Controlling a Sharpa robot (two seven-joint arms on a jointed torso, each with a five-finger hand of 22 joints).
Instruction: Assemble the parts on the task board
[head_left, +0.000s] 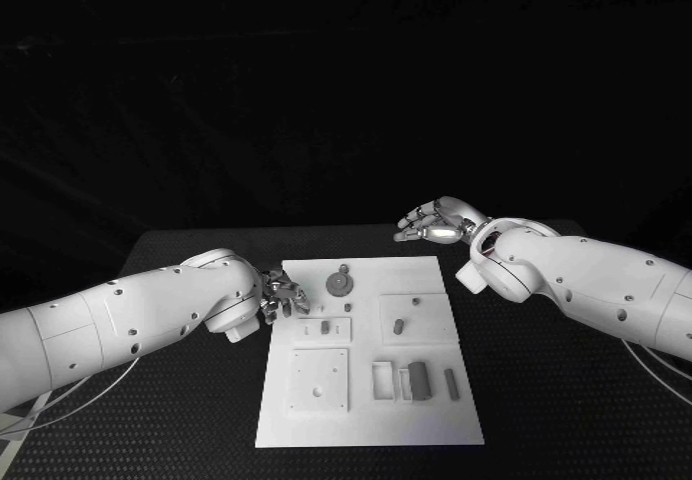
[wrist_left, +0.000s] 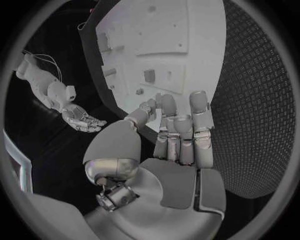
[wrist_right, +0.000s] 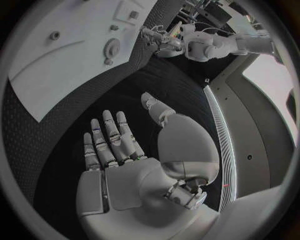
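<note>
Black desk (head_left: 548, 420) carries the white task board (head_left: 368, 420) at centre, grey parts (head_left: 343, 283) on it. Left hand (head_left: 281, 298) at nine o'clock grips a small part; right hand (head_left: 436, 222) at one o'clock holds nothing, fingers apart.

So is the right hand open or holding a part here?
Open: the right hand has its fingers spread, nothing in the palm, off the task board.

task board (head_left: 369, 350) mid-table (head_left: 188, 250) | left hand (head_left: 280, 297) beside its left edge | right hand (head_left: 437, 221) behind it
</note>
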